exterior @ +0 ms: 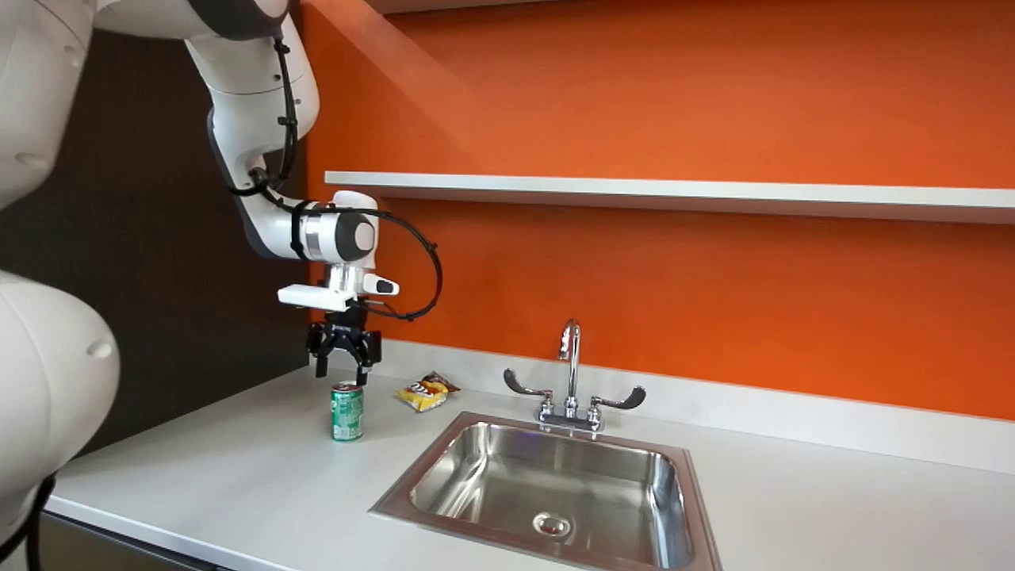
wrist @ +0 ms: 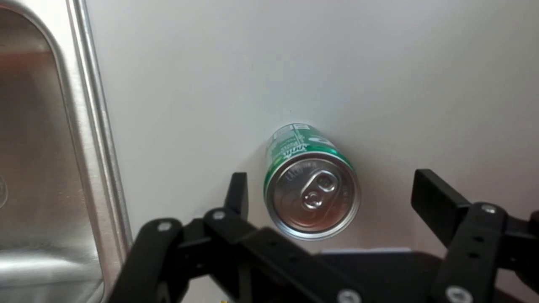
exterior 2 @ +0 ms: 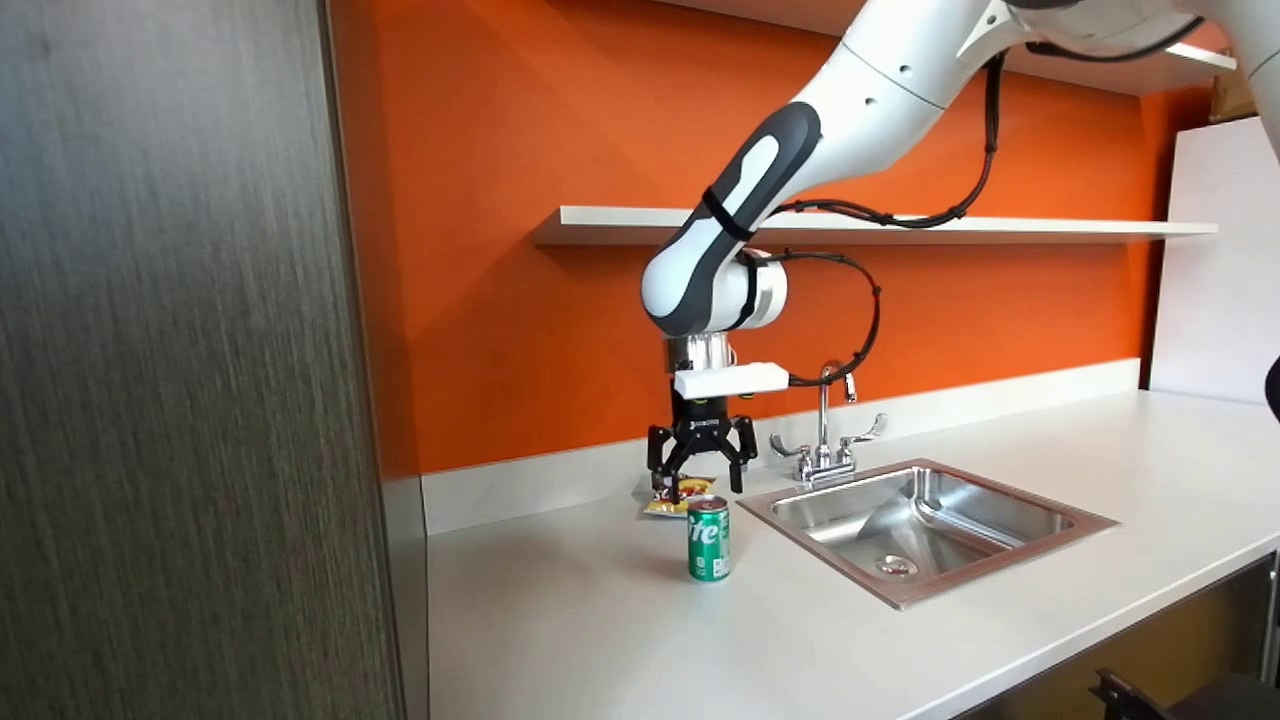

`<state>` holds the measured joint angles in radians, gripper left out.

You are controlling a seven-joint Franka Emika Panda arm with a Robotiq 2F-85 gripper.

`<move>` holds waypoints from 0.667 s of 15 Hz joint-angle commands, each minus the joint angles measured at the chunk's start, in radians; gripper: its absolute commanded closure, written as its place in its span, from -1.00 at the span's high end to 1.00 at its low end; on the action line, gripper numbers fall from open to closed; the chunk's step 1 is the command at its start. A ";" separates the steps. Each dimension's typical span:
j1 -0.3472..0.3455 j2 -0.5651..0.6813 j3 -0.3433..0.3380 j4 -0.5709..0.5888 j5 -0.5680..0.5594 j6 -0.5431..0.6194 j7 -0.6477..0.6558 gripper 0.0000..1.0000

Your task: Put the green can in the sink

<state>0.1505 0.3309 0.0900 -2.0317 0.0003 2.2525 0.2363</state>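
The green can [exterior: 346,414] stands upright on the white countertop, left of the sink in both exterior views; it also shows there [exterior 2: 709,548]. My gripper [exterior: 342,375] points down just above the can, its fingers spread and empty. It also shows open in an exterior view [exterior 2: 706,490]. In the wrist view the can [wrist: 312,195] lies between the two fingertips [wrist: 330,183], closer to the left finger, touching neither. The steel sink [exterior: 571,468] has a round drain and shows in an exterior view [exterior 2: 925,520]. Its rim [wrist: 90,126] is at the left in the wrist view.
A small yellow and brown snack packet [exterior: 427,392] lies behind the can near the back wall. The chrome faucet [exterior: 572,373] with two handles stands behind the sink. A white shelf [exterior: 674,190] runs along the orange wall. A dark panel [exterior 2: 180,350] borders the counter.
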 commanded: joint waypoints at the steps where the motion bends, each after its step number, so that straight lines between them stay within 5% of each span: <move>1: -0.006 0.050 -0.005 0.056 0.015 -0.001 -0.019 1.00; 10: -0.010 0.091 -0.011 0.076 0.038 -0.010 -0.018 1.00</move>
<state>0.1474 0.4075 0.0784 -1.9795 0.0157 2.2532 0.2363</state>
